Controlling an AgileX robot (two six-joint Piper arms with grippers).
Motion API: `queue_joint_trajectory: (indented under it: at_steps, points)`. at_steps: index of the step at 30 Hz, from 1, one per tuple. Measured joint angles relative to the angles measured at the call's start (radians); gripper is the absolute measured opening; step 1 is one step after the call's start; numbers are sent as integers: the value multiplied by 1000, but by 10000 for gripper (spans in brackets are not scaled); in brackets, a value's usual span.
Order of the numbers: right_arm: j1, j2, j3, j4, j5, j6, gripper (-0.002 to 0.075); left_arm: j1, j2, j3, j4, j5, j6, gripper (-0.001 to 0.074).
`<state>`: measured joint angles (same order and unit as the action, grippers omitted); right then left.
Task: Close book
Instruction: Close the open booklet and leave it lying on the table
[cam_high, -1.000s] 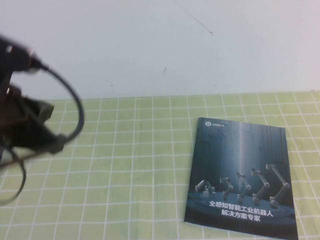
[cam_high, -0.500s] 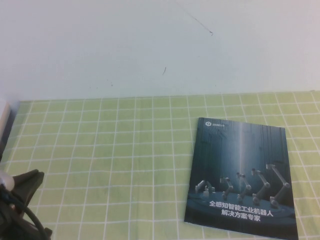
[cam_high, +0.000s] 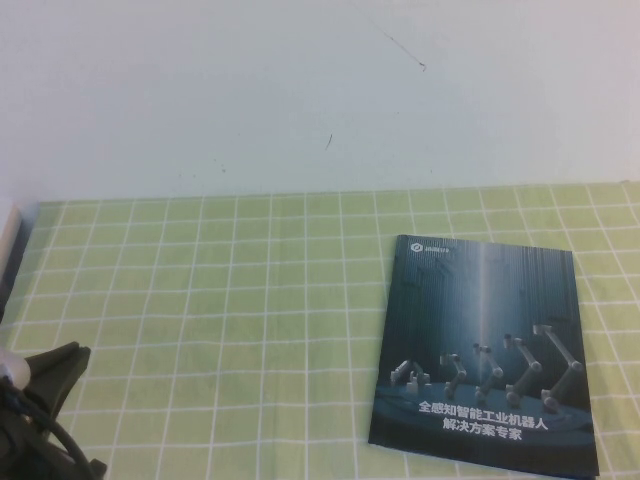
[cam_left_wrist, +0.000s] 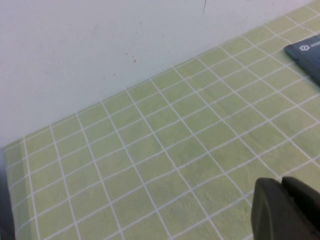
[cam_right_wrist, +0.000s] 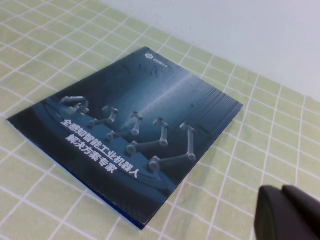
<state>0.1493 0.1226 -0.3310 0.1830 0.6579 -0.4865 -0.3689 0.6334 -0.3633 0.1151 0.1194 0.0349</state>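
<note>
Fingers (cam_left_wrist: 267, 210) of the left gripper (cam_left_wrist: 282, 184) are pressed together with only a thin seam between them and nothing held. In the high view this gripper sits low at the near left corner, its dark body and cable over the edge of the worktop (cam_high: 230, 300), well apart from the task's thing. A green cloth (cam_high: 200, 380) checked with white lines covers the worktop up to a plain white wall (cam_high: 300, 90) at the back.

Toward the right lies the book (cam_high: 480, 355), already closed and flat on the cloth, front cover up. The cover is dark blue, with a row of pictured robot arms and white Chinese lettering along its near part. Nothing touches it.

Farthest right, the right gripper (cam_right_wrist: 283, 194) appears only in its own wrist view. It hangs above bare cloth just beside the book, not touching it. Its fingers (cam_right_wrist: 270, 215) are likewise closed against each other and empty.
</note>
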Motion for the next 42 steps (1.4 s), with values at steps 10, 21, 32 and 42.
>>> queue_joint_trajectory:
  at_steps: [10, 21, 32, 42]
  points:
    - [0, -1, 0, 0, 0, 0, -1, 0, -28, 1, 0, 42, 0, -3]
    - [0, -2, 0, 4, 0, -2, -1, 211, -409, 163, 0, 122, -76, -3]
    - [0, -2, 0, 6, 1, -2, -1, 343, -641, 382, -22, 202, -229, -3]
    - [0, -3, 0, 8, 2, -4, -1, 343, -644, 377, -29, 224, -234, -3]
